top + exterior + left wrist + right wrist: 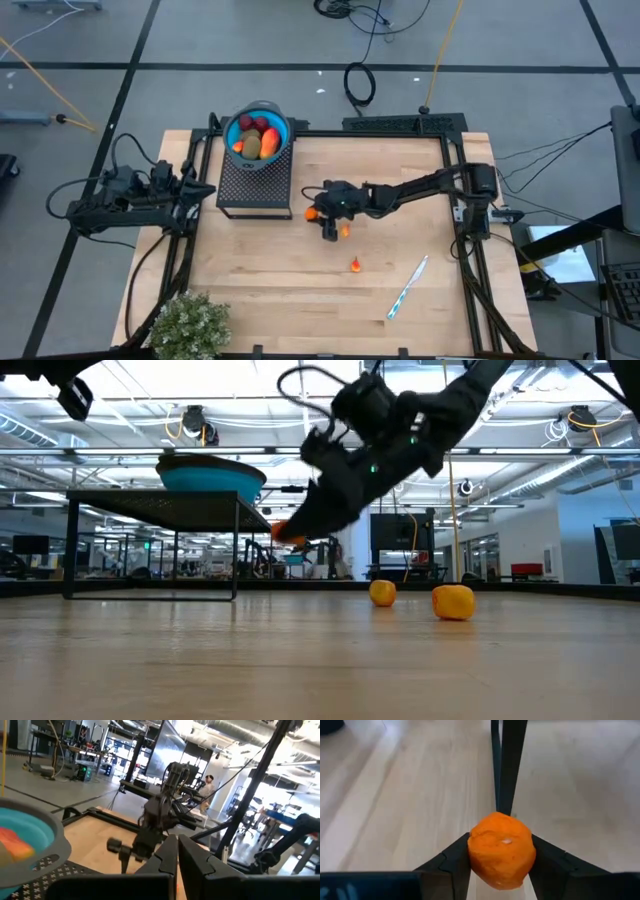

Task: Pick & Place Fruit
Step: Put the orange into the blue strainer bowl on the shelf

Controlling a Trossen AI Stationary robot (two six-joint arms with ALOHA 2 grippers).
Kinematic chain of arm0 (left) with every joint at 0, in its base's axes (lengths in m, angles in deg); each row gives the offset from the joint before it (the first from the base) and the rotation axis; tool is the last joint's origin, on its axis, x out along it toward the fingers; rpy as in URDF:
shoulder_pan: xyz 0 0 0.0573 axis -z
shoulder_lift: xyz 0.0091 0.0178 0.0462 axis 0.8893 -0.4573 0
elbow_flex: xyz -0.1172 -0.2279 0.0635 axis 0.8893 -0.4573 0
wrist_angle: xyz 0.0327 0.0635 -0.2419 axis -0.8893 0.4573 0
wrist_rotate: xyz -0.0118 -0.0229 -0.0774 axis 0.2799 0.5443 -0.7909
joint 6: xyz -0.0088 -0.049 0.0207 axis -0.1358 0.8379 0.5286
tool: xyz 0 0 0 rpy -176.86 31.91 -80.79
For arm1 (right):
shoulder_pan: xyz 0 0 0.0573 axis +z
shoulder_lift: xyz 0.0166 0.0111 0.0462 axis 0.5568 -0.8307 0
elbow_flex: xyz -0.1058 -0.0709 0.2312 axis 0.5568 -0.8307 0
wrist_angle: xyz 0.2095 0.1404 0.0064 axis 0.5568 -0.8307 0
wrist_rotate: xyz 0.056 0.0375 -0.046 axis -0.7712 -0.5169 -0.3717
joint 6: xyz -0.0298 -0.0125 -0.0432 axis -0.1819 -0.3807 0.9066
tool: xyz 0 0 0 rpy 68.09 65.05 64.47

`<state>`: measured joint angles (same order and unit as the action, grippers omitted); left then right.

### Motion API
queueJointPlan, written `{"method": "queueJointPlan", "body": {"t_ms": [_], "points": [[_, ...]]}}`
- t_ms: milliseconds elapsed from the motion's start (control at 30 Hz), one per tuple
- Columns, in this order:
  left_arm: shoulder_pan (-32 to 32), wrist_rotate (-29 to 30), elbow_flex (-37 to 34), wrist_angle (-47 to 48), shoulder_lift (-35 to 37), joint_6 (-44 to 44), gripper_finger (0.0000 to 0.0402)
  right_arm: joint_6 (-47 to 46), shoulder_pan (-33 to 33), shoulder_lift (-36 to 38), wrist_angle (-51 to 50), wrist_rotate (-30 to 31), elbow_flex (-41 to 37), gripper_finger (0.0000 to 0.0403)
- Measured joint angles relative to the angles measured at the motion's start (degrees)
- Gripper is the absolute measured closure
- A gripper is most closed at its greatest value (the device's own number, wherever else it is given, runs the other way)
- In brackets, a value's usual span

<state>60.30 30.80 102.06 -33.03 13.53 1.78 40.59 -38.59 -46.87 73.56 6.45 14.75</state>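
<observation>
three small orange fruit pieces (311, 212) (345, 230) (356, 265), one blue bowl (280, 135) with several fruits, one black mesh stand (254, 185), one pen (407, 288), one plant (190, 325), two arms

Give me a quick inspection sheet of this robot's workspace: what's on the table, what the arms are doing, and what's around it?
Surface: wooden table, bare wood in most places.
Job's things: blue bowl on a black mesh stand, holding several fruits; two small orange pieces lie on the wood.
Clutter: white-and-blue pen; bushy plant at a table corner.
Grippers: right gripper has its fingers closed on an orange fruit, lifted off the table; left gripper shut, empty, parked at the table's left edge.
Cables: loops on the floor beyond the table.
Surroundings: open lab hall; a person far off.
</observation>
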Motion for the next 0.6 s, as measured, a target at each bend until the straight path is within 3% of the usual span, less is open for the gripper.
{"method": "queueJointPlan", "body": {"t_ms": [233,600], "points": [[0.0,0.01,0.0,-4.61,-3.53,4.89,0.0346,0.09,0.0,7.83,0.46,-0.05,-0.01,0.0251],[-0.01,-5.1,0.0,-20.14,-19.66,5.85,0.0262,0.2,0.0,18.3,-0.53,0.02,0.01,0.0252]]}}
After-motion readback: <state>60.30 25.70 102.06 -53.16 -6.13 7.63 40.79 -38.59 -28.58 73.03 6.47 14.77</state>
